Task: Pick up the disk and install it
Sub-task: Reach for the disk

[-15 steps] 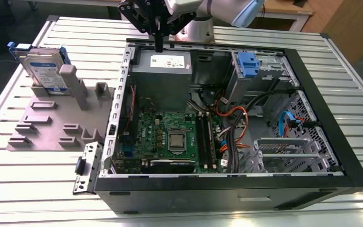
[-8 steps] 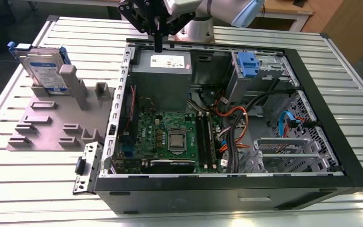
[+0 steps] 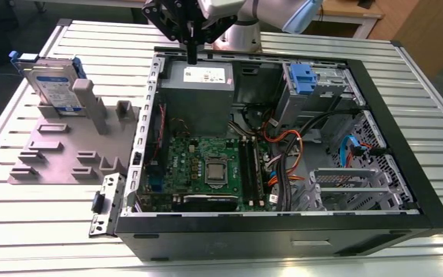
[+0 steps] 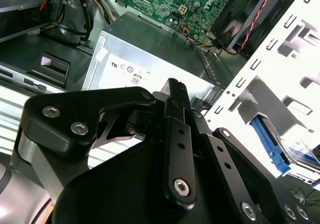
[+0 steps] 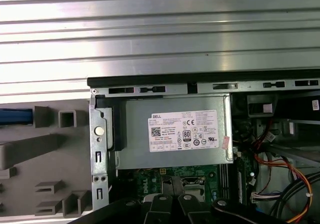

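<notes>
Disk (image 3: 52, 86) was seen standing on edge in a slot of a grey fixture (image 3: 60, 156), at the exterior view's left, outside the open case (image 3: 267, 236). Its labelled face was turned toward the camera, and blue rails were seen along its edges. It was touched by nothing but the fixture and was set well apart from the pincer (image 3: 192, 56).

The pincer was positioned above the far rim of the case, pointing down, just over the power supply (image 3: 198, 86). It was closed, and nothing was gripped in it. In the second wrist view its fingers (image 4: 177, 104) were seen pressed together as one narrow black bar against the grey power supply behind them.

Fixture and case were both carried by a ribbed metal table (image 3: 21, 231), the fixture lying just beside the case wall. Inside the case, a green board (image 3: 194, 153) was seen next to the power supply, and a bundle of orange and black cables (image 3: 283, 141) was laid between the board and the drive bays. A blue carrier (image 3: 302, 78) was seated in the bay at the far corner. In the first wrist view the power supply's white sticker was faced upward.
</notes>
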Robot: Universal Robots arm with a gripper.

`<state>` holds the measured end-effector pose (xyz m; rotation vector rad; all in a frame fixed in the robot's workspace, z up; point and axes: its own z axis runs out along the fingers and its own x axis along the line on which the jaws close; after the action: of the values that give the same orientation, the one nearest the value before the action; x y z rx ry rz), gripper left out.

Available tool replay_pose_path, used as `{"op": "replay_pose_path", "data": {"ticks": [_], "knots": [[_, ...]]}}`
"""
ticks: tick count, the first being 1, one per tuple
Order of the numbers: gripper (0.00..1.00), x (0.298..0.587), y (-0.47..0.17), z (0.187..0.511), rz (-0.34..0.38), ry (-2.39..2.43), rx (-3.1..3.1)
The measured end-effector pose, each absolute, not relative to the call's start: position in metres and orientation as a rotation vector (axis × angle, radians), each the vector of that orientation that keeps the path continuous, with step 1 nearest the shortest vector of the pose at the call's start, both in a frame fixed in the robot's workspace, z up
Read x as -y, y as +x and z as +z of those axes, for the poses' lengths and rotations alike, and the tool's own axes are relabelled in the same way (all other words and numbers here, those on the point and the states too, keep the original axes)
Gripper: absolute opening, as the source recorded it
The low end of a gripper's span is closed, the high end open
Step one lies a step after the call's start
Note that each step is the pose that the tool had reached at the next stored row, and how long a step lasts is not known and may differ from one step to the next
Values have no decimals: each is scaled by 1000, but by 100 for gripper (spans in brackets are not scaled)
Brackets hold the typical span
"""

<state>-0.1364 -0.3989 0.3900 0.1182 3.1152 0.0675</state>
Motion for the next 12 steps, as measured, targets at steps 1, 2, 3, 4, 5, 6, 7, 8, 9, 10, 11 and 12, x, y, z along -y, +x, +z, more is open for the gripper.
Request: {"op": "replay_pose_path", "data": {"ticks": [1, 2, 3, 4, 5, 6, 7, 8, 9, 10, 11, 12], "knots": [[11, 399, -137, 390, 68, 118, -3115], [11, 399, -137, 390, 68, 118, -3115], [11, 399, -137, 390, 68, 118, -3115], [11, 399, -137, 390, 67, 118, -3115], [11, 399, -137, 390, 68, 118, -3115], [11, 399, -138, 390, 68, 118, -3115], [11, 399, -138, 390, 68, 118, -3115], [11, 399, -138, 390, 68, 118, -3115], [11, 399, -138, 390, 68, 118, -3115], [11, 399, -138, 390, 68, 118, -3115], [11, 399, -138, 390, 67, 118, -3115], [11, 399, -138, 390, 68, 118, -3115]]}}
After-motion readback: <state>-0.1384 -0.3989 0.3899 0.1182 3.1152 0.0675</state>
